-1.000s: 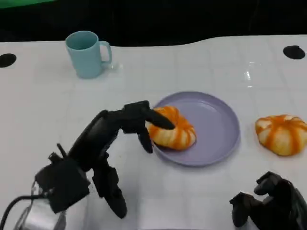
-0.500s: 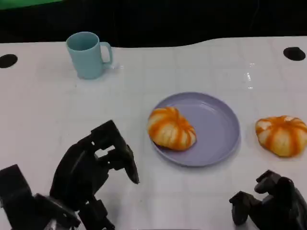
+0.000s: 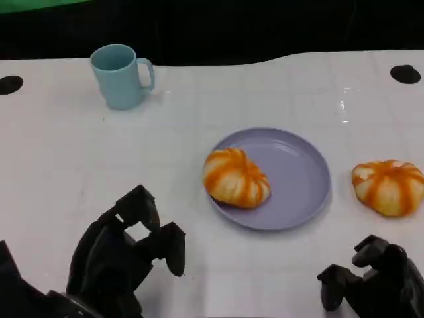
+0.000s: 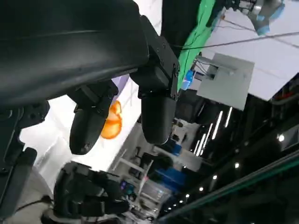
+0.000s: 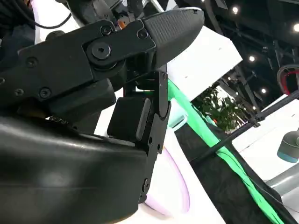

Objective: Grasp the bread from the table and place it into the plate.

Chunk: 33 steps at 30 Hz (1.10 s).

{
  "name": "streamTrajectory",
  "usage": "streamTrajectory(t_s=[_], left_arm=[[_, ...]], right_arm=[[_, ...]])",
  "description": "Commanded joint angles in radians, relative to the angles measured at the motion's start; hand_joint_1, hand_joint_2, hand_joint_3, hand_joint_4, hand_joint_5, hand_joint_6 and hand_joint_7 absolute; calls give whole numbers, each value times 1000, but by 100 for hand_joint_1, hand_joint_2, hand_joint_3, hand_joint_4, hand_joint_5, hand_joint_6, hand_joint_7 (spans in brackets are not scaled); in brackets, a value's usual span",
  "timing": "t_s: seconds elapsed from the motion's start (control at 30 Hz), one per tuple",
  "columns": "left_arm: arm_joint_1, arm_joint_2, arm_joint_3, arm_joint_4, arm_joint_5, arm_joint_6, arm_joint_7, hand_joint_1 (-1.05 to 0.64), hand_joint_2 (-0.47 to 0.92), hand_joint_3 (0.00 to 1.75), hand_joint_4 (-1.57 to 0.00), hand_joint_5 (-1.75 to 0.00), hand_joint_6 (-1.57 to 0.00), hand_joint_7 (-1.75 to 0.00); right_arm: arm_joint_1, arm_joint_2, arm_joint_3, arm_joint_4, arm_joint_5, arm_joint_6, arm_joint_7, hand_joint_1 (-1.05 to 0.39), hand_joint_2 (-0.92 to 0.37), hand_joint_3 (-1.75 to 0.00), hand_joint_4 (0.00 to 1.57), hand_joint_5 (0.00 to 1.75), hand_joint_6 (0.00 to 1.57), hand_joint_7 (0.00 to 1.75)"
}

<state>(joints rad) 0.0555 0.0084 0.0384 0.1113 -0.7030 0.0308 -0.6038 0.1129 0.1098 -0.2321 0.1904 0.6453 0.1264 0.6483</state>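
- We see one bread (image 3: 236, 178) already lying on the left part of the purple plate (image 3: 301, 171), while a second bread (image 3: 389, 187) rests on the white tabletop (image 3: 59, 159), apart from the plate's right rim.
- Our right hand (image 3: 371, 281) sits low, with its fingers curled in and nothing held; the second bread lies straight ahead of it, a little outward, and near.
- Our left hand (image 3: 129, 248) hangs above the tabletop with fingers loosely bent and apart, holding nothing; the plate lies ahead of it and toward the right hand, and the second bread lies far across.
- We judge the right hand much the nearer to the loose bread, so the next reach is likely its own.
- That bread is a rounded, slightly wide dome; its longer side runs across our reach, so we could close on it from above.
- From there the plate lies inward, toward the left hand, with bare room on its right half.
- A teal mug (image 3: 120, 75) stands far ahead of the left hand, well clear of that path.
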Motion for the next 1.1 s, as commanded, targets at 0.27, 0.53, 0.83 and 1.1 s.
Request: streamTrajectory(t_s=[0.27,0.53,0.83,1.1], left_arm=[[-5,-72,86,-78,-41,135,133,-46,88,4,-94,-175,-71,-175],[0,-125,131,-174,-81,255,316,-20,91,7,-97,-175,-73,-175],[-2,-136,140,-191,-84,278,328,-18,91,8,-96,-175,-73,-175],[-12,-128,146,-143,-26,229,308,-34,87,5,-79,-175,-51,-175]], right_arm=[[0,-9,4,-18,3,-5,0,-84,-90,0,139,103,141,61],[3,-7,5,-23,3,-1,-8,-85,-90,0,140,102,141,61],[0,-13,6,-18,6,1,0,-83,-91,-1,139,100,140,62],[-2,-12,8,-21,6,4,-6,-84,-90,0,140,100,140,62]])
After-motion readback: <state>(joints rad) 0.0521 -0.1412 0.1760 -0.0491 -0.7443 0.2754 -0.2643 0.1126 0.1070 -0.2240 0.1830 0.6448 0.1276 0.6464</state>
